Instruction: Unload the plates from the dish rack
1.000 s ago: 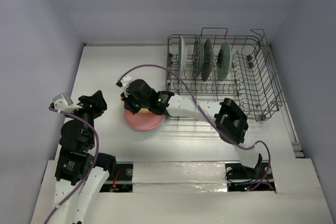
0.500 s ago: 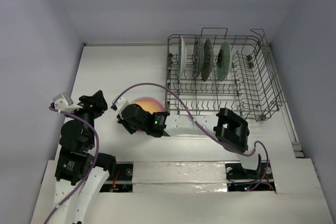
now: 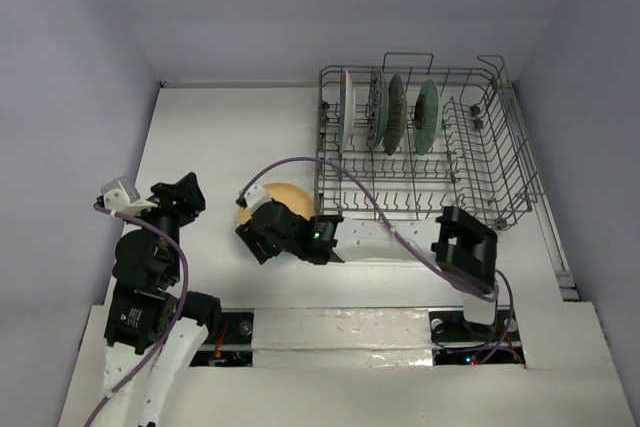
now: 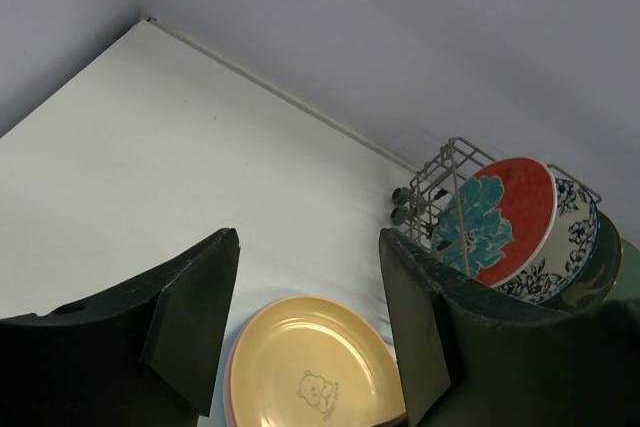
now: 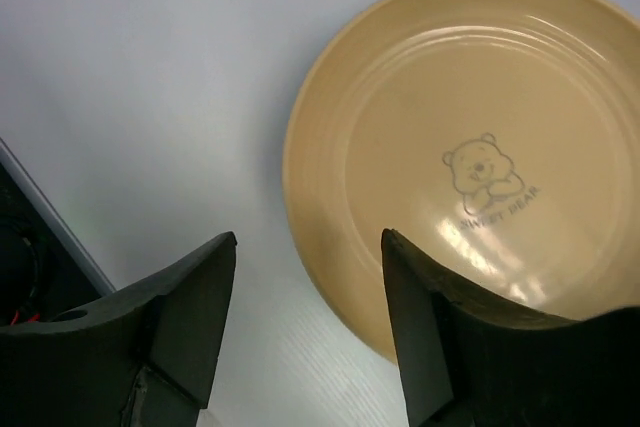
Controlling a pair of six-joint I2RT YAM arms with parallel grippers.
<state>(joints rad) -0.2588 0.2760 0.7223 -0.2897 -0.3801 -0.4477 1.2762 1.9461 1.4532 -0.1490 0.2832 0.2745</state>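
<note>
An orange-yellow plate (image 5: 470,157) with a small bear print lies flat on the table, left of the dish rack (image 3: 500,147). A pink rim (image 4: 228,387) shows under it. My right gripper (image 5: 308,322) hovers open over its near-left edge, holding nothing; from above, the right gripper (image 3: 255,227) covers part of the orange-yellow plate (image 3: 283,194). My left gripper (image 3: 190,192) stands open and empty further left, facing the same plate (image 4: 310,367). Several plates (image 3: 385,112) stand upright in the rack's far-left rows, the nearest one red with a teal flower (image 4: 500,217).
The rack (image 4: 440,177) fills the table's far right, its raised wire handles toward the back wall. Walls close the table on the left, back and right. The right arm's purple cable (image 3: 340,172) loops over the rack's near-left corner.
My right gripper set the orange-yellow plate down on the pink plate, opened and let it go, drawing back a little toward the near edge. The left arm has not moved.
</note>
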